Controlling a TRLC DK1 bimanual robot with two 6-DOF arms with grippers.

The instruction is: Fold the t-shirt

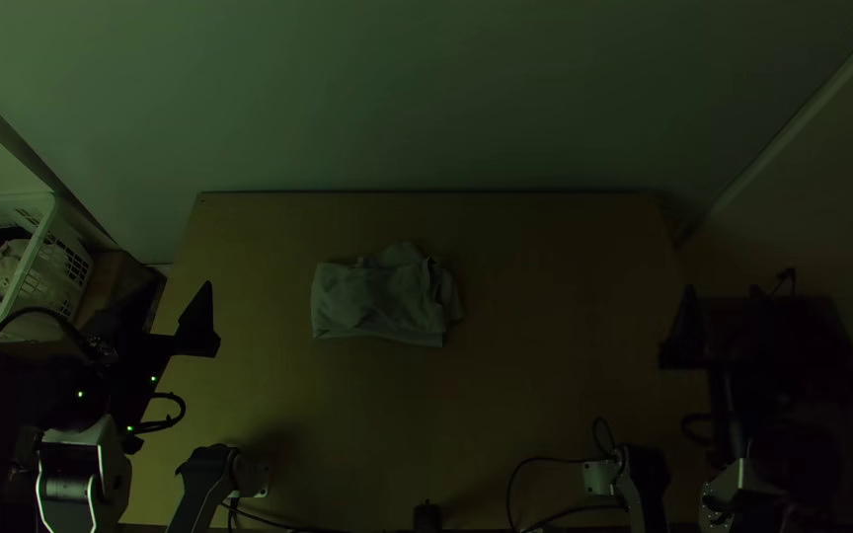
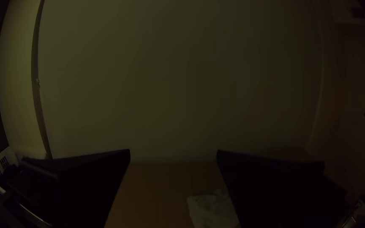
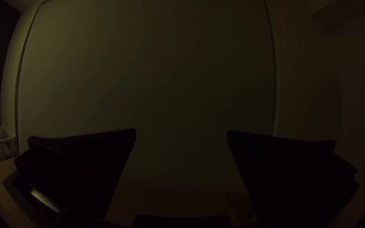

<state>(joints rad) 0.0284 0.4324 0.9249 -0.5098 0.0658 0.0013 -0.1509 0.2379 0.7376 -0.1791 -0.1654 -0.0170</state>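
In the top view my left gripper (image 1: 182, 286) stands open over the table's left edge, and my right gripper (image 1: 723, 291) is open past the right edge. Between them, left of the table's middle, lies the pale t-shirt (image 1: 372, 301), in a compact, roughly rectangular bundle with loose, rumpled cloth at its far and right sides. Neither gripper touches it. The left wrist view has the left gripper (image 2: 173, 150) with its fingers wide apart and part of the t-shirt (image 2: 210, 209) beyond them. Equally wide apart are the fingers of the right gripper (image 3: 181, 130) in the right wrist view.
Bare wood of the table (image 1: 545, 395) surrounds the cloth. A white basket (image 1: 37, 252) holding cloth stands off the table's left side. Black cables (image 1: 560, 459) and the lower parts of my two arms are along the near edge. A wall rises behind the far edge.
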